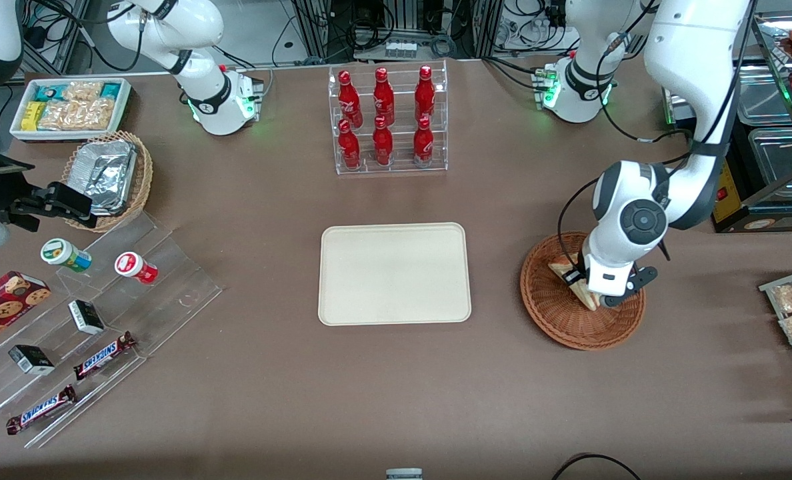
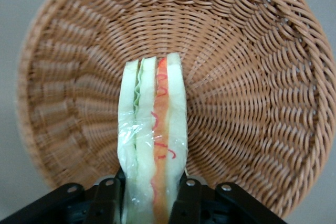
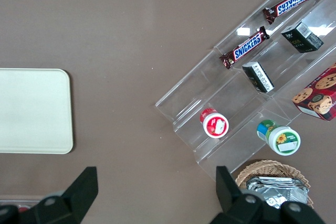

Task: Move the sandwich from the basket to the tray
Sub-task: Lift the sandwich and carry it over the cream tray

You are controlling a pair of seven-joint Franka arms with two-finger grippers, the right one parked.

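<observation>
Sandwich [image 2: 153,145]: a wedge of pale, soft white bread in clear wrap, with green and orange-red filling in stripes along its cut edge — it stands on edge inside the basket, apparently just off the weave.
Basket [image 1: 556,320]: round, shallow, reddish-brown wicker with a tight ribbed weave spiralling out to a thick rim; it sits on the brown table toward the working arm's end.
Gripper [image 1: 593,293]: low over the basket, within its rim.
Fingers [image 2: 188,203]: black, drawn in against the two bread faces, pinching the sandwich at its wide end.
Tray [image 1: 395,273]: flat, cream, matte, rectangular with rounded corners and a low rim — it lies beside the basket, apart from it, nothing on it.
Bottle rack [image 1: 388,120]: clear plastic tiers of glossy red bottles, farther from the front camera than the tray.
</observation>
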